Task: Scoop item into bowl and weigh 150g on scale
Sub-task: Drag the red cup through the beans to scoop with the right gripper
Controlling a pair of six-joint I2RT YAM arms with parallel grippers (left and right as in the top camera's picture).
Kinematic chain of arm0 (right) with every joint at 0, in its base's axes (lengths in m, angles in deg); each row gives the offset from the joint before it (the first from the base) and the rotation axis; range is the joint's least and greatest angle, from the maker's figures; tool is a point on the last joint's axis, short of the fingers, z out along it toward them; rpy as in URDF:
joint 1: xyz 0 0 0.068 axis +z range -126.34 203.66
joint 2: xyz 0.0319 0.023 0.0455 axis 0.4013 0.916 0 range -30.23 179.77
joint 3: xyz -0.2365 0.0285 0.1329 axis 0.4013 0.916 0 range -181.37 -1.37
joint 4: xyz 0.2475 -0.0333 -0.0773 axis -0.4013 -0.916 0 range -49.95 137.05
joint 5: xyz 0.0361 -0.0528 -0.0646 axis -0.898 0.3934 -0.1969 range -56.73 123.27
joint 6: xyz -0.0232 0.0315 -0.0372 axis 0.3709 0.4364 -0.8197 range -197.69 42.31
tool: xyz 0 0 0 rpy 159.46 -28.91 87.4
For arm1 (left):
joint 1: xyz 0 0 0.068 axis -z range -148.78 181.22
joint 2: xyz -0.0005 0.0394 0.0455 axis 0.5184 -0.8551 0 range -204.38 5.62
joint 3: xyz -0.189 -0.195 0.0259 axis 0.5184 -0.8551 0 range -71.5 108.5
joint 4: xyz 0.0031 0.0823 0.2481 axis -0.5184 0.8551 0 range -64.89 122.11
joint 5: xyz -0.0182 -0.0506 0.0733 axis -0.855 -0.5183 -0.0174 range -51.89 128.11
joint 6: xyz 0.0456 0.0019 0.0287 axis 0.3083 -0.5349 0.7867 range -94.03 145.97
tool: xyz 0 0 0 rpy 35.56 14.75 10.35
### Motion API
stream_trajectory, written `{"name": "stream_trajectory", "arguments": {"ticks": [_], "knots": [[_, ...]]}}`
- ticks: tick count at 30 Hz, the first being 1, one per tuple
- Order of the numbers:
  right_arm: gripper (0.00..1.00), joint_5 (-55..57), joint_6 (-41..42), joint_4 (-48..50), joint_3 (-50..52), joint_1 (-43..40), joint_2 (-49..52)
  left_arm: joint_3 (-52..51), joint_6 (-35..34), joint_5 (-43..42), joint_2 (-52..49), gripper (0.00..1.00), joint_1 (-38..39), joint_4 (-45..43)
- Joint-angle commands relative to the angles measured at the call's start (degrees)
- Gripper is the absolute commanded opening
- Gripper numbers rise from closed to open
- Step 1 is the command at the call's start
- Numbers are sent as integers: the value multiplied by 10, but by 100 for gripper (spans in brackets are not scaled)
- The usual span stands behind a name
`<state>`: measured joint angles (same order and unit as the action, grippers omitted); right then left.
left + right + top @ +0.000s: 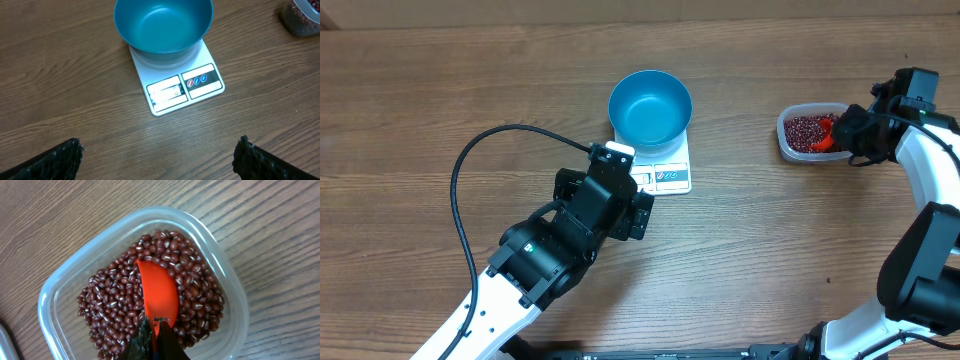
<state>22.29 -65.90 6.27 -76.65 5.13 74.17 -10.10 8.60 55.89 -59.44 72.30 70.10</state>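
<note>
Pinched black fingers of the right gripper (154,342) sit at 6 o'clock in the right wrist view, closed tight on the handle of a glossy orange-red plastic scoop (159,292). Its smooth curved blade lies pushed into the small dark red-brown beans (107,305), tiny oval grains with pale streaks, heaped loose in a clear rounded-rectangular plastic tub (55,287). From overhead, that tub lies at 3 o'clock from the round deep blue bowl (650,105), well apart. The smooth-walled bowl stands on the flat white rectangular scale (668,178), whose display panel juts out at 6 o'clock. At 7 o'clock from the scale, the left gripper (159,152) hangs over the wood-grain table (410,90), its knurled jaws spread wide, holding nothing.
</note>
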Motion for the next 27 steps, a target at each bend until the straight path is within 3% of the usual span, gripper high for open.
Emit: {"name": "stream_trajectory", "arguments": {"ticks": [1, 27], "knots": [[4, 42, -15, -19, 26, -13, 23, -2, 5, 2, -5, 99, -6, -2], [4, -214, -77, 3, 26, -13, 23, -2, 5, 2, -5, 100, -6, -2]]}}
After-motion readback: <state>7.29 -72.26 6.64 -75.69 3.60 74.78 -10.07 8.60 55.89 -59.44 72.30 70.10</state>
